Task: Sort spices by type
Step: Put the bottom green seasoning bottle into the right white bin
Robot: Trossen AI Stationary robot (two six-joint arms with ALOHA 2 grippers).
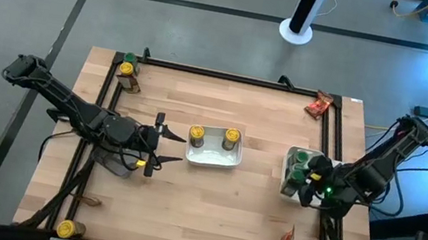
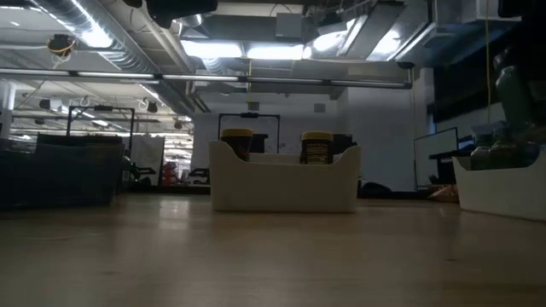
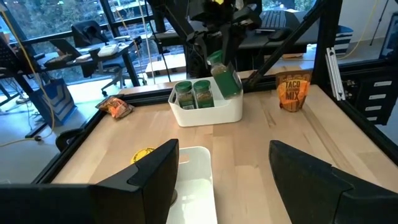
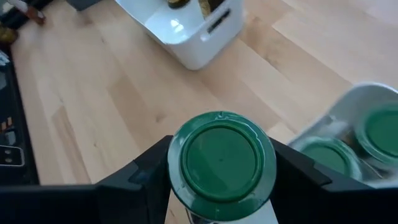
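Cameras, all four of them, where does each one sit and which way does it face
High: above, straight down on the table; both arms.
Low: table-top level, facing the white tray of yellow-lidded jars; no arm plainly.
Left wrist: past the open left gripper toward the right arm.
Right wrist: down on the right gripper holding a green-lidded jar.
Shared: that tray shows high and low.

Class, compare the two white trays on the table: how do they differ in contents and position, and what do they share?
The middle tray holds two yellow-lidded jars; the right-hand tray holds green-lidded jars.
The middle tray sits near the table's centre, in front of the open left gripper; the right-hand tray sits by the table's right edge, where the right gripper holds another green-lidded jar above it.
Both are white and rectangular.
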